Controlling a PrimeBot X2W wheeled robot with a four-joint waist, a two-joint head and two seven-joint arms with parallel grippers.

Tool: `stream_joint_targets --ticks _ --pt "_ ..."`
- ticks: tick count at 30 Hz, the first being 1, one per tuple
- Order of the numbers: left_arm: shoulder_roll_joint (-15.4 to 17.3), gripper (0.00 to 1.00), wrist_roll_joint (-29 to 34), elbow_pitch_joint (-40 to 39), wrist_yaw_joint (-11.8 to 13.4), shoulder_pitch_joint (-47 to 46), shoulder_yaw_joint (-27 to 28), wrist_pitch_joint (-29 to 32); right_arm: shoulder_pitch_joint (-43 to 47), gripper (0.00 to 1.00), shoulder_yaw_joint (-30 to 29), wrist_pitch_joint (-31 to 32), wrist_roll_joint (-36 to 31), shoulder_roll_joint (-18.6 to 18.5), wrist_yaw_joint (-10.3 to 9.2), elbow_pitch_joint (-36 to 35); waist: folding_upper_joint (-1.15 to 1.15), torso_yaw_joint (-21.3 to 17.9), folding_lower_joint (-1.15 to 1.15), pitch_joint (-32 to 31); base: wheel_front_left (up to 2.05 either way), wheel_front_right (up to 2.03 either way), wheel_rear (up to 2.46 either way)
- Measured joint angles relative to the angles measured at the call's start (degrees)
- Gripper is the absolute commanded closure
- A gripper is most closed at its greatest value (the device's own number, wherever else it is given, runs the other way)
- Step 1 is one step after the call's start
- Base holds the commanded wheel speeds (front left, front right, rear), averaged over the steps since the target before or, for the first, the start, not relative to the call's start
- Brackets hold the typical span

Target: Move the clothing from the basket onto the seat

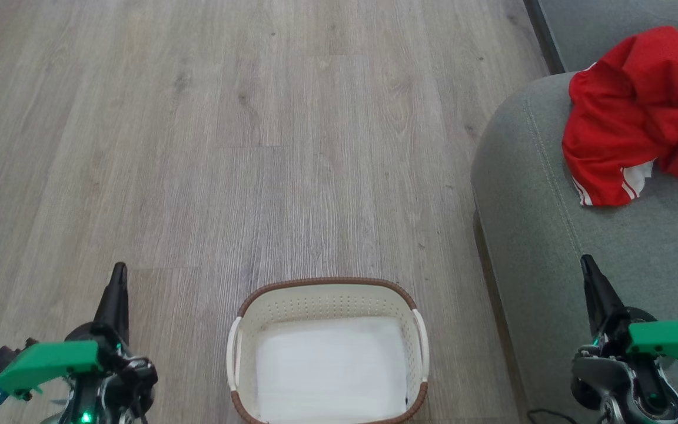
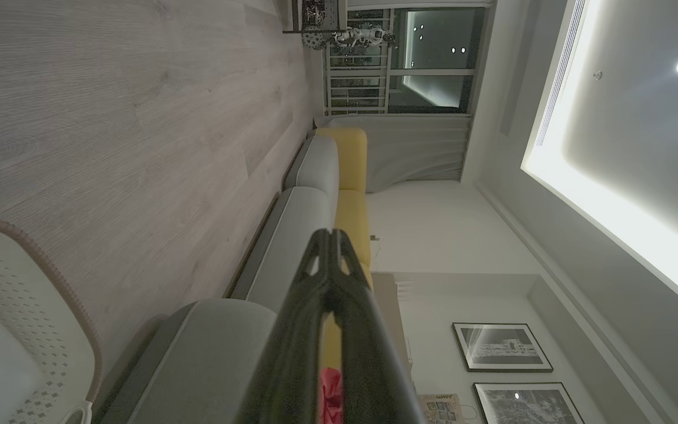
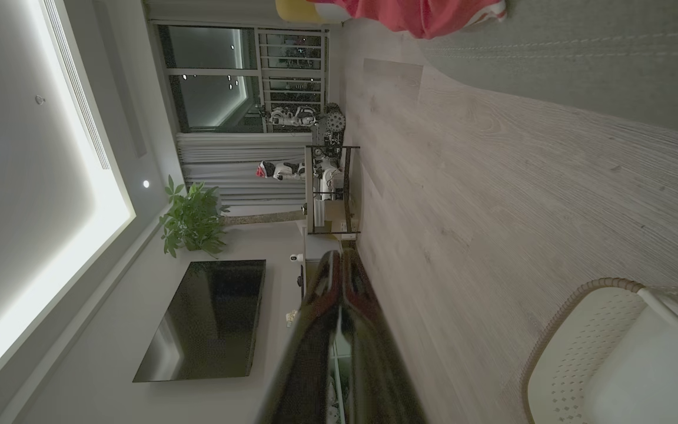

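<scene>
On the seat [image 1: 551,247]: clothing [image 1: 633,112] heaped | basket [image 1: 327,282] on floor [image 1: 256,147]: white liner [image 1: 330,365] inside | left gripper [image 1: 119,270], right gripper [image 1: 585,260]: pressed together, empty

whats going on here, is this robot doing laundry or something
A two-armed robot is moving clothing from a basket onto a seat. The red clothing lies crumpled on the grey-green seat to the robot's right. The basket sits on the wooden floor in front of it, with just a flat white liner inside. The left tool and right tool are both shut and hold nothing, one on each side of the basket. The job looks done.
</scene>
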Motion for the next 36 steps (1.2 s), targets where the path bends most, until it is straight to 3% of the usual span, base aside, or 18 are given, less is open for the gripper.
stream_joint_targets --ticks 36 --pt "-0.1 1.0 0.0 0.0 0.0 0.0 0.1 0.1 0.0 1.0 0.0 0.0 0.0 0.0 0.0 0.0 0.0 0.0 0.0 0.0 0.0 0.0 0.0"
